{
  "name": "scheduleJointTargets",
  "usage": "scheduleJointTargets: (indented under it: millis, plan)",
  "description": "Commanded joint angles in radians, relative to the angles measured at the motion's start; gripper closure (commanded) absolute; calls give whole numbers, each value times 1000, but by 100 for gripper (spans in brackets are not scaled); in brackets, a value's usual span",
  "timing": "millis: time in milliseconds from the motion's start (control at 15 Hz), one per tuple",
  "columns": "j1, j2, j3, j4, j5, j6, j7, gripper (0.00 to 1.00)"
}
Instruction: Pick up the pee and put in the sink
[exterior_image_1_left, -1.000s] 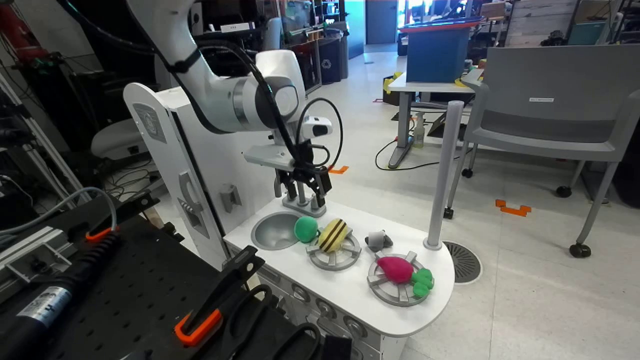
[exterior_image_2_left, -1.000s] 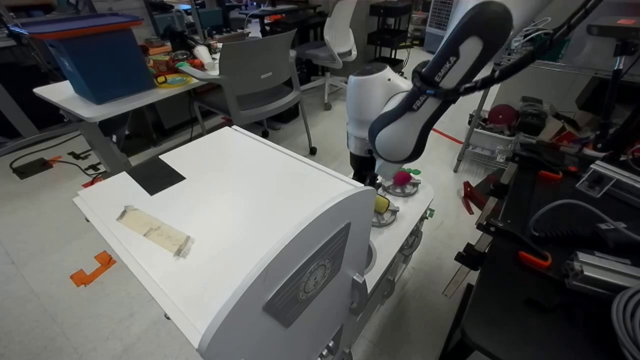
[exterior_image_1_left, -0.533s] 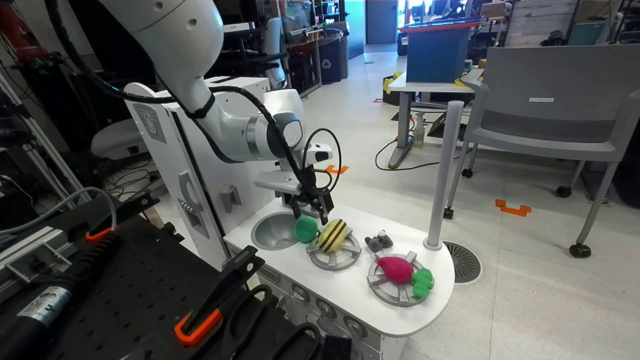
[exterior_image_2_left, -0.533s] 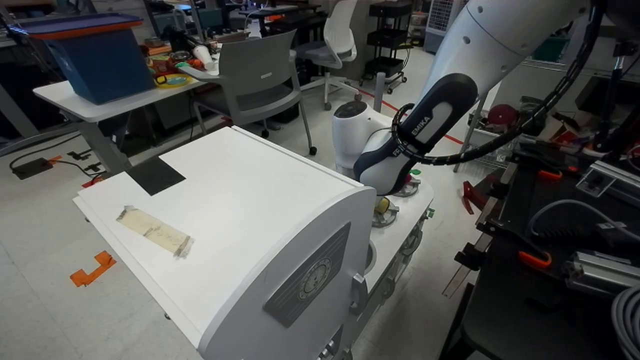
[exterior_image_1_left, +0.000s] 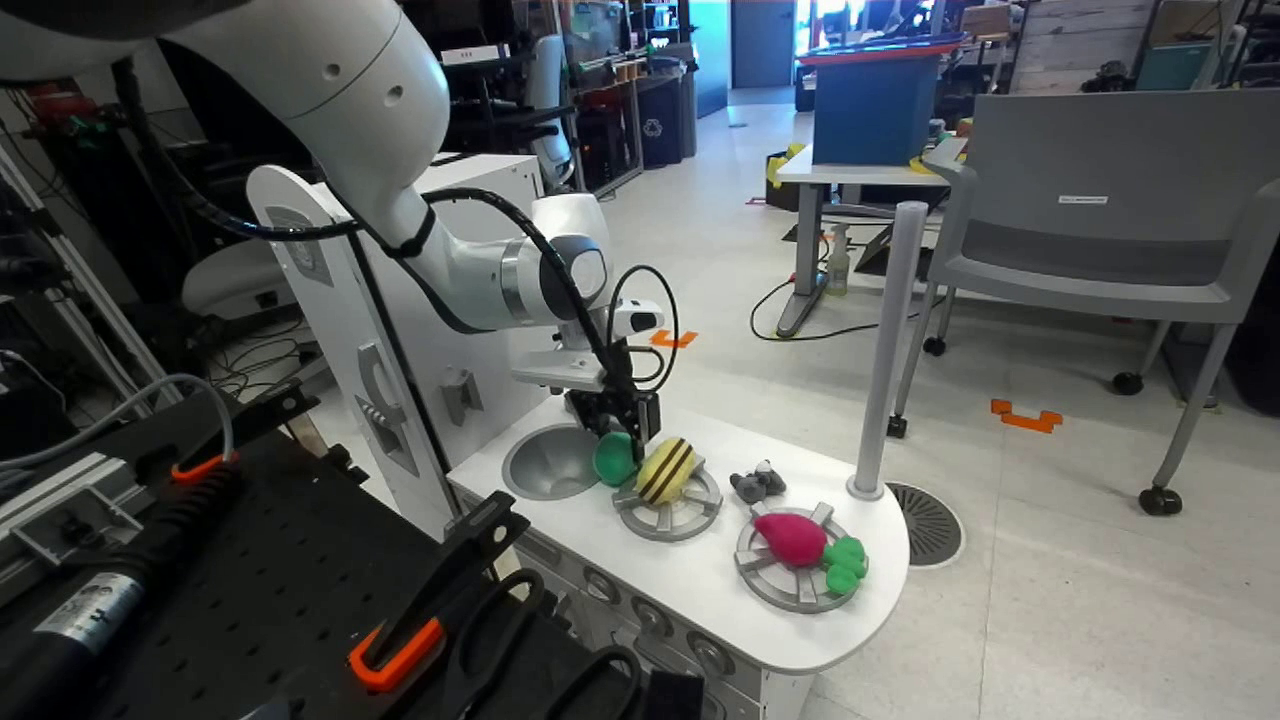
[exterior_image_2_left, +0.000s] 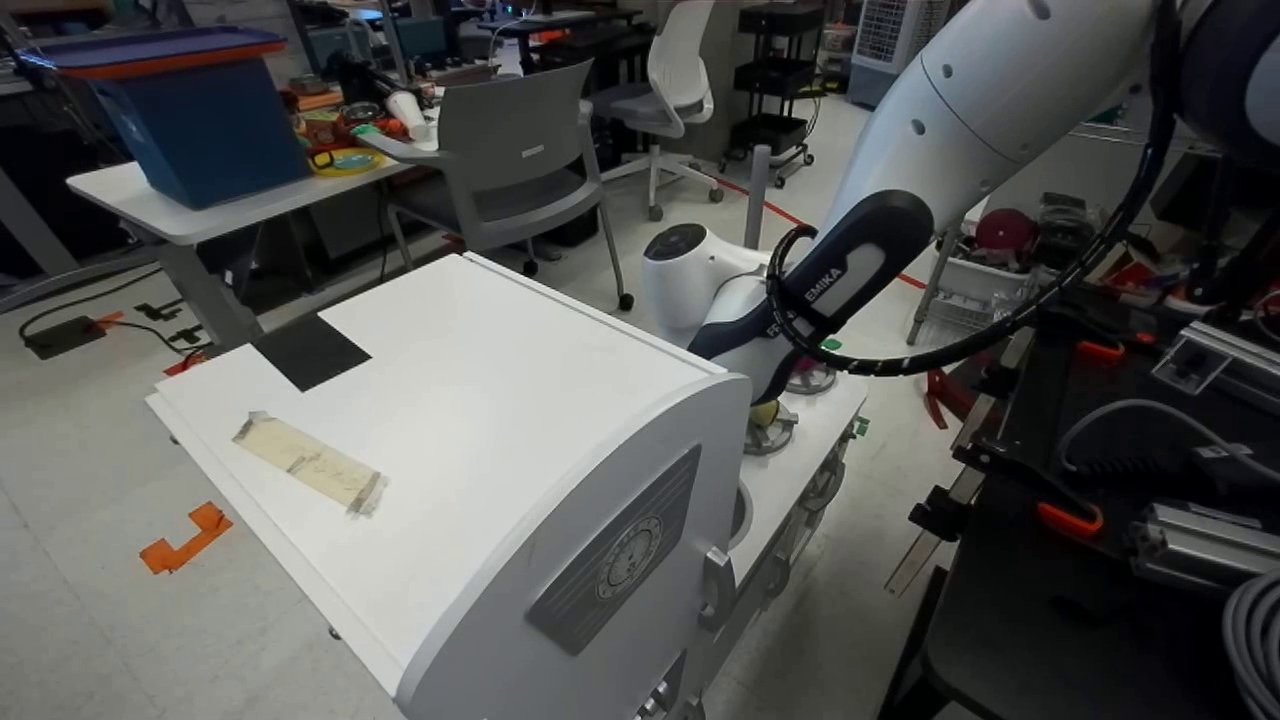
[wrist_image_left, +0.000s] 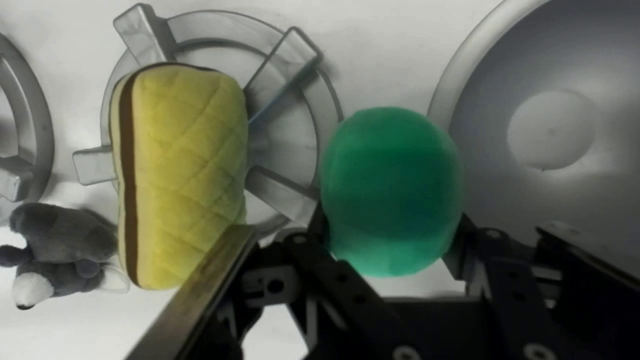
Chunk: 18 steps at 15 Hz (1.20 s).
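Observation:
The pee (exterior_image_1_left: 613, 460) is a rounded green plush toy on the white counter, between the sink (exterior_image_1_left: 540, 480) and the yellow striped toy. In the wrist view the pee (wrist_image_left: 392, 170) sits between my fingers, which are closing on it from both sides. My gripper (wrist_image_left: 390, 232) points down at the counter and is closing on it. The sink (wrist_image_left: 480, 165), a round grey basin, lies directly beside the pee in that view. In an exterior view only a sliver of the sink (exterior_image_2_left: 741, 515) shows, and the arm and cabinet hide the pee and the gripper.
The yellow striped toy (wrist_image_left: 185, 165) rests on a grey plate close to one finger. A small grey plush (exterior_image_1_left: 757, 482) and a pink-and-green toy (exterior_image_1_left: 795, 540) lie farther along the counter. A tall white cabinet (exterior_image_1_left: 480, 300) rises beside the sink; a grey post (exterior_image_1_left: 890, 350) stands at the far end.
My gripper has come down from above the counter's back edge to the pee, and its fingers are closing around it. The pee has shifted very slightly.

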Motion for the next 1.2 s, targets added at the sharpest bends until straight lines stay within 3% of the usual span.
scheduleJointTargets:
  millis: [0, 200, 600, 1067, 1133]
  plan:
    - [-1, 19, 14, 37, -5, 2, -34, 79]
    - [-7, -45, 54, -70, -11, 75, -106, 96]
    - [-45, -120, 134, -244, 0, 123, -263, 95]
    - [-63, -100, 177, -287, -14, 286, -354, 95]
    - [-65, -95, 181, -291, -16, 309, -370, 54]
